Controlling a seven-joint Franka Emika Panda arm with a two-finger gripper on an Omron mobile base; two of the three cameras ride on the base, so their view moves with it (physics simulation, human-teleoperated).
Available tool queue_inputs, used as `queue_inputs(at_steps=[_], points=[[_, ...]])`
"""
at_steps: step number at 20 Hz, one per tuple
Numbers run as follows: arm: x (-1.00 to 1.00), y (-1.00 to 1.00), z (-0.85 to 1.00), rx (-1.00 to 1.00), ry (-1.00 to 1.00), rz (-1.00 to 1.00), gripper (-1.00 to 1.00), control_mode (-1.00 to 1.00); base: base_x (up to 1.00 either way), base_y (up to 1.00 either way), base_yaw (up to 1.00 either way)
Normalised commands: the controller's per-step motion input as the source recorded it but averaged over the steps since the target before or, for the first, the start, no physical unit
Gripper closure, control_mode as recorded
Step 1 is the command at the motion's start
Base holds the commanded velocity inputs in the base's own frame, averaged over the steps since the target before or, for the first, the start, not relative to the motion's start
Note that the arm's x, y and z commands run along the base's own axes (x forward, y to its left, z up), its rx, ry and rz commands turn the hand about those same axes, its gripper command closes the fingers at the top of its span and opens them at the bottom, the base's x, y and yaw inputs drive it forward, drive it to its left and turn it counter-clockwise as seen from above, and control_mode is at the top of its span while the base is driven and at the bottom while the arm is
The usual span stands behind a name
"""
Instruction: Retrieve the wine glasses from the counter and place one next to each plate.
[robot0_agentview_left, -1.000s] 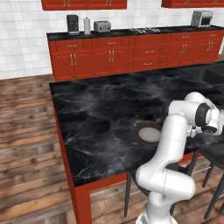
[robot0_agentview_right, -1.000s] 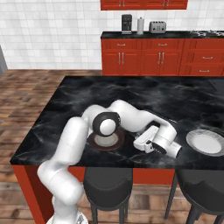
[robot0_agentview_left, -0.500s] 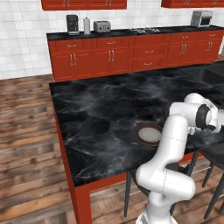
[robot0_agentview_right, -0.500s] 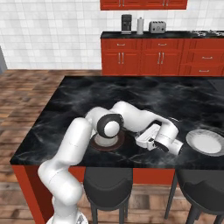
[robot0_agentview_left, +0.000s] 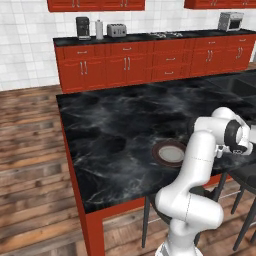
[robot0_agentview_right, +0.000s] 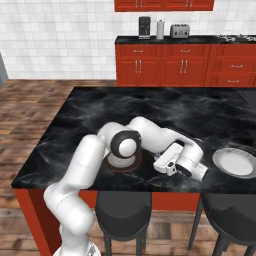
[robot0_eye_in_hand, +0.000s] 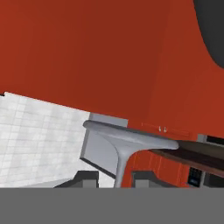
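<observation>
Wine glass: in the hand view, lower centre, a grey round foot (robot0_eye_in_hand: 131, 136) with the stem running down from it toward the bottom edge. The bowl can't be seen. In both base views the glass is too small to pick out.
Fingers: two dark tips (robot0_eye_in_hand: 87, 177) at the bottom of the hand view, one on each side of the stem. They stand a little apart, with a thin gap on each side of the stem, so they are slightly open and not clamping it.
Arm: white arm (robot0_agentview_right: 150, 137) folded low over the island worktop (robot0_agentview_left: 110, 125). Its far end sits centre right in the right base view, between the two plates.
Left plate: dark rim, pale middle, lying flat on the island (robot0_agentview_left: 170, 154). In the right base view the elbow half covers it (robot0_agentview_right: 117, 166).
Right plate: at the right edge of the right base view (robot0_agentview_right: 235, 162), flat on the island near its front edge.
Back worktop: black top over red cabinets along the top of the frame (robot0_agentview_left: 150, 37), carrying a toaster (robot0_agentview_left: 116, 31) and a toaster oven (robot0_agentview_left: 230, 21).
Stools: dark seats under the island's front edge (robot0_agentview_right: 122, 210).
</observation>
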Motion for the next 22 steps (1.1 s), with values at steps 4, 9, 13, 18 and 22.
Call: queue_inputs(at_steps=[4,9,13,18,22], points=[[0.00,0.00,0.00,0.00,0.00,0.00,-1.00,-1.00,0.00,0.00,0.00],[-0.01,-0.01,0.00,0.01,0.00,0.00,-1.00,-1.00,0.00,0.00,0.00],[-0.24,-0.15,0.00,0.04,0.00,-0.01,-1.00,-1.00,0.00,0.00,0.00],[-0.36,-0.38,0.02,0.08,0.00,-0.11,-1.00,-1.00,0.00,0.00,0.00],[-0.51,-0.33,0.28,0.08,-0.09,-0.16,-1.00,-1.00,0.00,0.00,0.00]])
